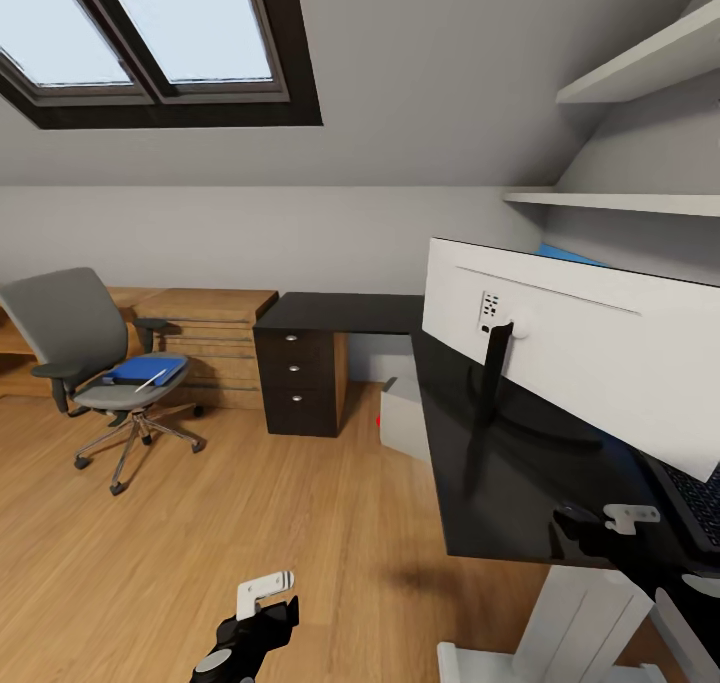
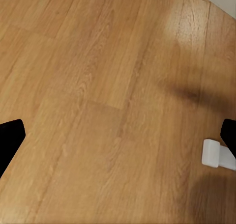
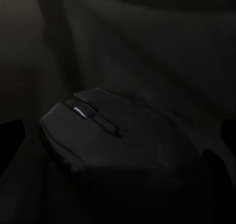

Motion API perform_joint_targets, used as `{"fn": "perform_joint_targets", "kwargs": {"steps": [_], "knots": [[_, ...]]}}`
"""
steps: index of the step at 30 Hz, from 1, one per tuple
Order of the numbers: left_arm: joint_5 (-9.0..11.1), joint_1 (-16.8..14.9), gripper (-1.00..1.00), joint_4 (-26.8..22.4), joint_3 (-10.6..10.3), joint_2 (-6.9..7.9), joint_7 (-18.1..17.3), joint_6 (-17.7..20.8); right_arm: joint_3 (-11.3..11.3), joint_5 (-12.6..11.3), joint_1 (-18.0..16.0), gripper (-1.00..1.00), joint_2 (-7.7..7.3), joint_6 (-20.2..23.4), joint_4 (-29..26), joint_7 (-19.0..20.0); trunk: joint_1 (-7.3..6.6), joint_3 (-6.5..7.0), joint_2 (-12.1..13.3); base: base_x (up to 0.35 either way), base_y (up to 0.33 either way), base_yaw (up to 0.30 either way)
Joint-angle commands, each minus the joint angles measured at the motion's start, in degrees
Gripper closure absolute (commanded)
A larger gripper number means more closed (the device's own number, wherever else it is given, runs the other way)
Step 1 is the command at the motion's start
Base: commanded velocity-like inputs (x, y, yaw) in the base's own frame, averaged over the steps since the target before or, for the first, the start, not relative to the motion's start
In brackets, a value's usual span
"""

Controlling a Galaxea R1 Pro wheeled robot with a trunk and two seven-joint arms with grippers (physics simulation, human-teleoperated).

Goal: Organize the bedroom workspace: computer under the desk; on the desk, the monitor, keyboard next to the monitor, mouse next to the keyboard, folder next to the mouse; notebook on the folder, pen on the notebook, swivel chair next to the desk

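Mouse [image 3: 108,135] up close in the right wrist view: small, rounded, matt black, with a pale glint on the scroll wheel and a slim button strip behind it. Sits on the glossy black top of the desk [image 1: 470,463], close to that top's near end edge. Right gripper [image 1: 603,519] hovering right over it, fingers spread wide, one dark fingertip [image 3: 11,135] at each side of the view, mouse between them; contact too dark to judge.

Further along the same top, the monitor [image 1: 590,353], white back turned this way, black stand planted mid-surface. Keyboard [image 1: 700,503] peeking out past the monitor's lower corner, dark keys, close by the gripper. Little bare top left between stand base, keyboard and end edge.

Under the desk, the computer [image 1: 405,418], silver-grey, red light at its front. Dark drawer unit [image 1: 300,383] under the far wing of the desk.

Plenty of open wooden floor [image 1: 200,543] out to the left. Left gripper [image 1: 268,601] hanging low over those boards, opened wide, holding nothing. Swivel chair [image 1: 70,333] well apart from the desk, by the low wooden shelving [image 1: 215,333]; blue folder [image 1: 148,370] flat on the seat, white pen [image 1: 152,380] lying across it.

Small dark marks on the monitor's back, too small to read.
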Motion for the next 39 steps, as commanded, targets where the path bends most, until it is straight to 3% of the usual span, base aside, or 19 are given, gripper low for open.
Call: {"fn": "perform_joint_targets", "kwargs": {"steps": [1,7,8,30,33,39], "knots": [[0.6,0.0,-1.00,-0.1,-0.1,0.02,0.5,0.1,-0.1,-0.6,0.0,-1.00,0.01,0.5,-0.1,0.3,0.00,-0.06,0.0,0.000,-0.002,0.000],[0.6,0.0,-1.00,-0.1,-0.1,0.02,0.5,0.1,-0.1,-0.6,0.0,-1.00,0.01,0.5,-0.1,0.3,0.00,-0.06,0.0,0.000,0.000,0.000],[0.6,0.0,-1.00,-0.1,-0.1,0.02,0.5,0.1,-0.1,-0.6,0.0,1.00,0.01,0.5,-0.2,0.3,0.00,-0.06,0.0,0.000,0.000,0.000],[0.6,0.0,-1.00,-0.1,-0.1,0.02,0.5,0.1,0.1,-0.6,0.0,1.00,0.07,0.5,-0.7,0.4,0.00,-0.06,0.0,0.000,0.000,0.000],[0.6,0.0,-1.00,-0.1,-0.1,0.02,0.8,0.1,0.1,-0.4,0.0,1.00,1.82,0.8,-3.1,0.0,-0.22,0.12,0.4,0.000,0.000,0.000],[0.6,0.0,-1.00,-0.1,-0.1,0.02,0.8,0.1,0.1,-0.4,0.0,1.00,2.04,0.9,-3.9,-0.1,-1.54,1.19,2.8,0.000,0.000,0.000]]}}
